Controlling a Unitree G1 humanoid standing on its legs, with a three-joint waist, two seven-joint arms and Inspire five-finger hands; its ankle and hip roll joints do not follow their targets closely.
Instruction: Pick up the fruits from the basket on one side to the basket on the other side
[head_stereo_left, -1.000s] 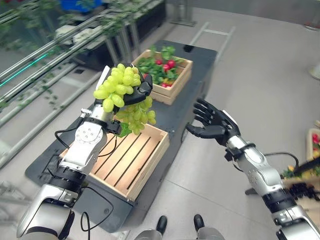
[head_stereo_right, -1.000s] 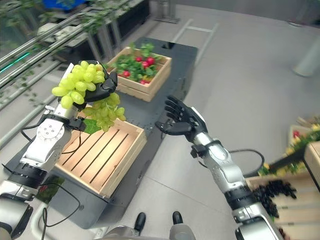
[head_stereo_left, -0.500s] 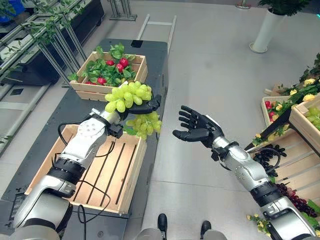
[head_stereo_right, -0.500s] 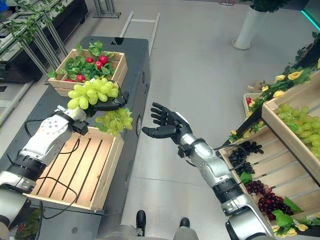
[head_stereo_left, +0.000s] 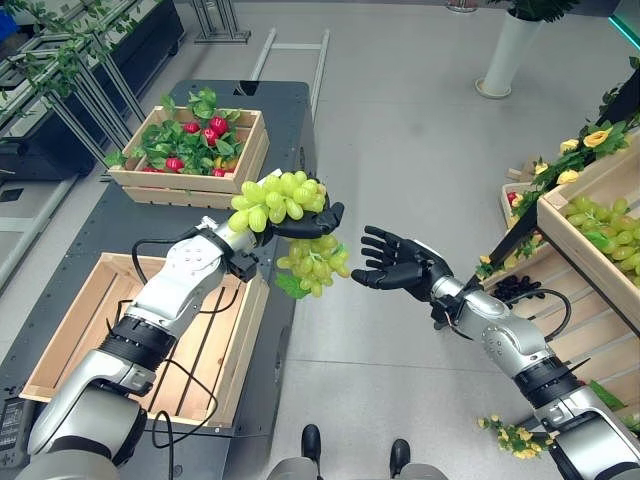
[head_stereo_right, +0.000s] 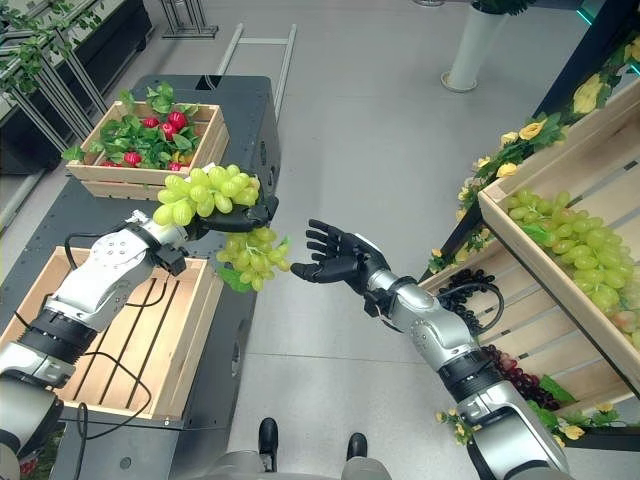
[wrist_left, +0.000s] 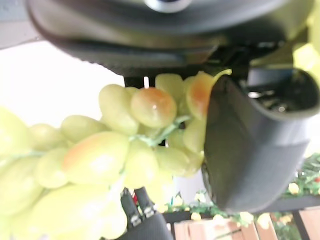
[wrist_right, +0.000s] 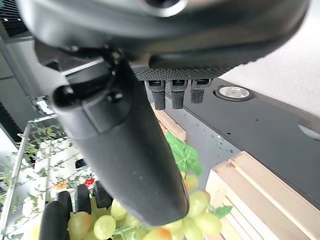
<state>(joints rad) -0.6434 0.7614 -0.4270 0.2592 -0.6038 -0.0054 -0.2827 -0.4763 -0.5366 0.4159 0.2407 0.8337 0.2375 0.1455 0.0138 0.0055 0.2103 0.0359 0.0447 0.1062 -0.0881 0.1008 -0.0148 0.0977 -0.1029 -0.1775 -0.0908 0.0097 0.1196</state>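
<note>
so we're mid-carry here. the left hand (head_stereo_left: 305, 215) has its fingers curled around a bunch of green grapes (head_stereo_left: 285, 200), held up in the air past the edge of the dark table (head_stereo_left: 85, 235), over the floor, well clear of the empty wooden crate (head_stereo_left: 245, 340) on that table. part of the bunch sits on top of the hand and a second clump hangs straight down under it, so the long axis looks roughly vertical, with the loose tip and a leaf pointing at the floor.

the right hand (head_stereo_right: 335, 262) is just beside the grapes with fingers spread and palm turned toward them, not touching yet. looks like a handover to me: next it'd need to get under or around the hanging clump and close before the left lets go. i'd guess the target is the slanted fruit bins (head_stereo_right: 560, 215) on the robot's right, already holding green grapes.
</note>
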